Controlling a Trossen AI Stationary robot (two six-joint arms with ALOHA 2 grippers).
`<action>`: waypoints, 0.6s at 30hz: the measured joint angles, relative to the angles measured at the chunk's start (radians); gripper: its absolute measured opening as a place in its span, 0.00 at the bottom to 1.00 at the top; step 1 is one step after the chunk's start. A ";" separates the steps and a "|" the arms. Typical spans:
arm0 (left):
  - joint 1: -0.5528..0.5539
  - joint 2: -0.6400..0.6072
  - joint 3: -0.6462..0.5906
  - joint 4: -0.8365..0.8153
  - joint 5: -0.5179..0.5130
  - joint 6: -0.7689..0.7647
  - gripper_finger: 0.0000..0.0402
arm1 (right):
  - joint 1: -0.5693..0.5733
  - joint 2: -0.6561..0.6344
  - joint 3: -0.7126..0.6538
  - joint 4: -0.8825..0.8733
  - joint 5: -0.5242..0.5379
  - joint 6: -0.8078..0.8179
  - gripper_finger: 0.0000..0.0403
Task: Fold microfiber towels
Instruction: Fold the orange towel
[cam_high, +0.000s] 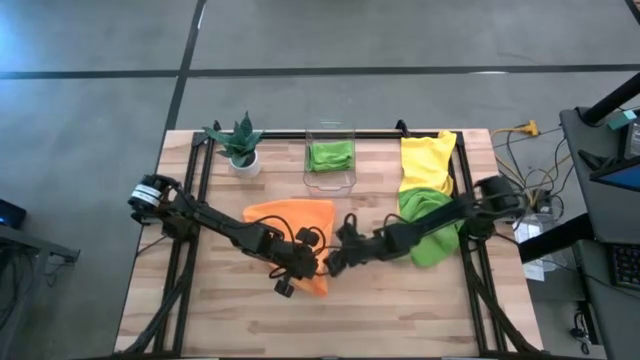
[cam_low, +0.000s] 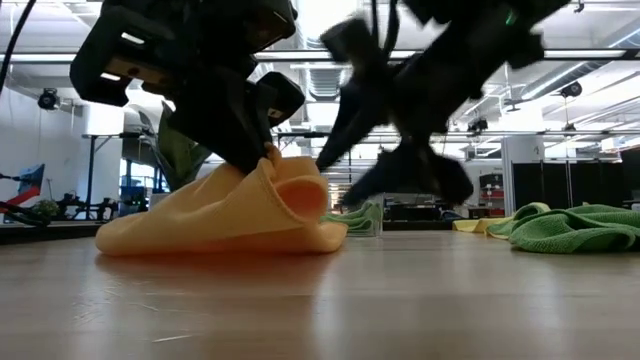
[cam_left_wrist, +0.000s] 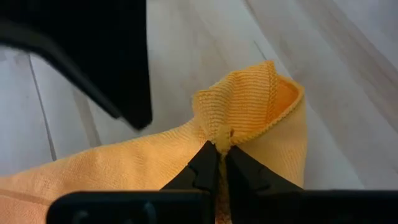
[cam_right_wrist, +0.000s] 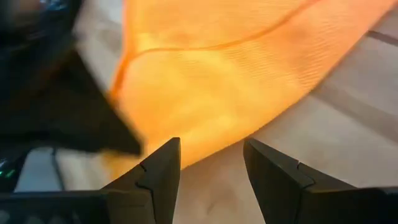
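I have the left claw (cam_left_wrist: 217, 163) clenched on a pinched-up fold of the orange towel (cam_high: 296, 222), which lies at the middle of the counter (cam_high: 400, 310) with its near corner lifted. My right claw (cam_right_wrist: 211, 163) sits just beside that same corner, fingers spread, gripping nothing. One green towel (cam_high: 432, 226) and the yellow towel (cam_high: 426, 160) lie along the right side; another green towel (cam_high: 330, 155) rests in the clear bin (cam_high: 330, 182) at the back.

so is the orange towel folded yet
Not yet: the orange towel lies bunched, one edge pinched up in the shut left gripper.
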 joint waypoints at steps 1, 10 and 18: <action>0.000 0.000 -0.001 0.000 -0.007 -0.001 0.00 | -0.009 0.017 0.004 0.001 -0.003 0.005 0.42; -0.001 0.000 -0.008 -0.041 -0.015 -0.035 0.00 | -0.026 0.167 0.173 -0.169 0.072 -0.157 0.42; -0.013 -0.043 -0.030 -0.064 -0.031 -0.182 0.00 | -0.015 0.321 0.407 -0.537 0.082 -0.190 0.42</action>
